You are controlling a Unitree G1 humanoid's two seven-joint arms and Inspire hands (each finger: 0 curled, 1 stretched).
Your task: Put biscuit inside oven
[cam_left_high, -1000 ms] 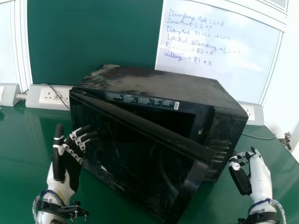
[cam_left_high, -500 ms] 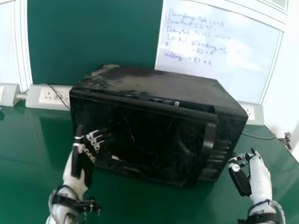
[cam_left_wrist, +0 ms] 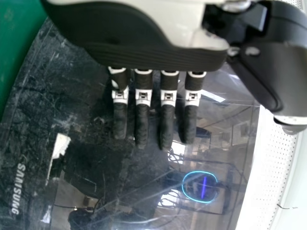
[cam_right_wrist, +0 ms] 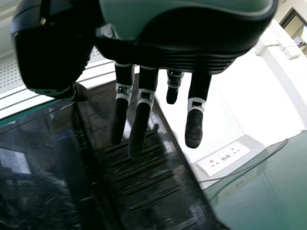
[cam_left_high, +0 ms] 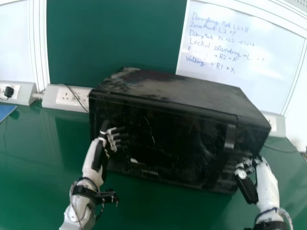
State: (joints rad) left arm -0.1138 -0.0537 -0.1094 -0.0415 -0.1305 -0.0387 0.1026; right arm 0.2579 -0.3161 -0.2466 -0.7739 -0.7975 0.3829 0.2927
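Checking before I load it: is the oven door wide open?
No, the door lies along the front of the oven, with the left hand before it.

The oven (cam_left_high: 177,143) is black, the table (cam_left_high: 43,163) glossy green, the board (cam_left_high: 115,36) darker green.

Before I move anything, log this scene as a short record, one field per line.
appliance: black oven, upright on the green table
door: looks shut
handle: upright, at the door's right side
left hand: fingers open, before the door's left part; contact cannot be told
right hand: fingers relaxed, near the oven's front right corner, holding nothing
behind: wall sockets and a whiteboard with handwriting
far left: black plug in a socket, blue item on the table
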